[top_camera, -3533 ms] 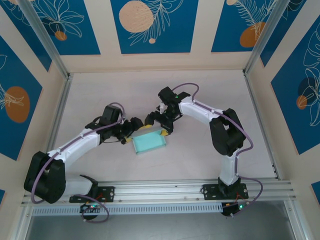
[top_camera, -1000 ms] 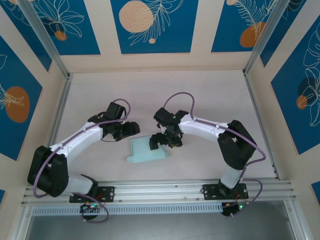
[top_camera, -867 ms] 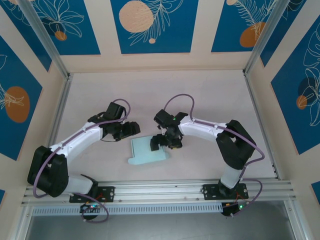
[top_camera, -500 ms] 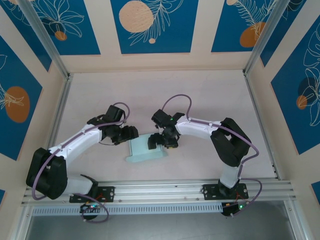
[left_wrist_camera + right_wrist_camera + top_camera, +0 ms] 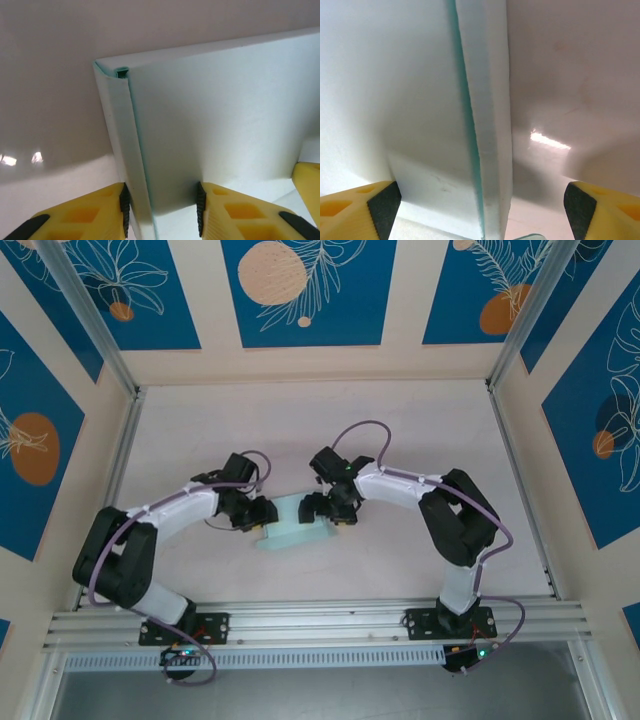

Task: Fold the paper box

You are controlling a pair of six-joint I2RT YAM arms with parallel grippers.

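The paper box (image 5: 293, 531) is pale mint card and lies on the table between my two arms. My left gripper (image 5: 264, 517) is at its left end. In the left wrist view the half-closed left gripper (image 5: 161, 207) sits astride the box's folded side wall (image 5: 117, 135). One pad (image 5: 124, 207) touches the wall's outer face; the other pad (image 5: 200, 207) stands over the broad panel (image 5: 215, 110), a little off the wall. My right gripper (image 5: 325, 510) is at the box's far right edge. The wide-open right gripper (image 5: 482, 205) straddles the other wall (image 5: 487, 100) without pinching it.
The pale table top (image 5: 400, 430) runs out to aluminium rails and patterned blue walls on three sides. The arm bases are bolted to a rail (image 5: 320, 620) along the near edge. Bare table (image 5: 570, 75) lies just outside the box's right wall.
My left gripper has moved down onto the box's left end and its jaws have narrowed. The right gripper stayed at the box's right edge. The box has shifted slightly away from the near edge.
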